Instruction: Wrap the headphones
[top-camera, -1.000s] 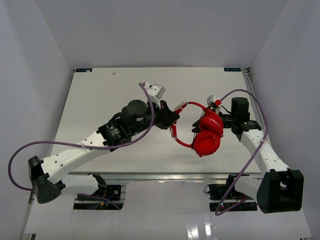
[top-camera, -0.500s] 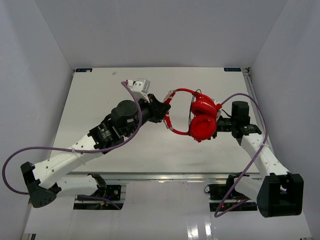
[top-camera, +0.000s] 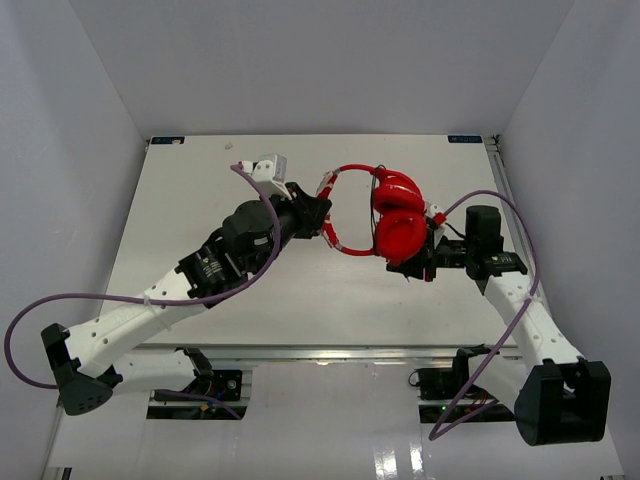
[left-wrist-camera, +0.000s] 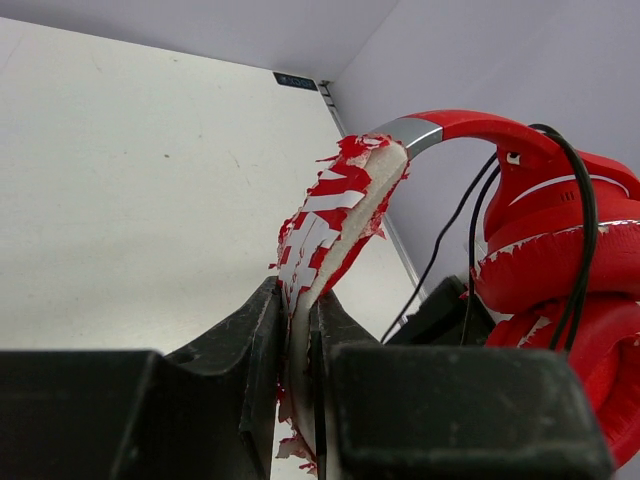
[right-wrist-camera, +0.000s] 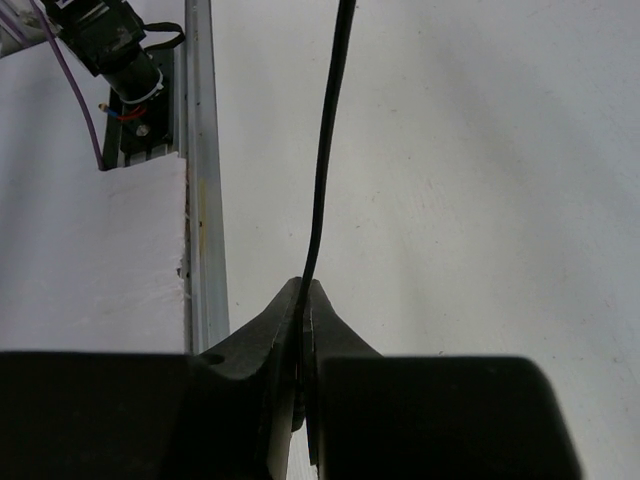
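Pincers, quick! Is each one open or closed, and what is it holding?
Left pincer: closed, holding the headphones by the peeling headband.
Right pincer: closed, pinching the thin dark cable.

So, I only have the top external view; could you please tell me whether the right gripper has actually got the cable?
Observer: Yes; the right wrist view shows the right gripper shut on the thin dark cable.
Operator: Thank you. And the other arm?
Observer: The left gripper is shut on the headband of the headphones, at a stretch where the red covering is flaking to white.
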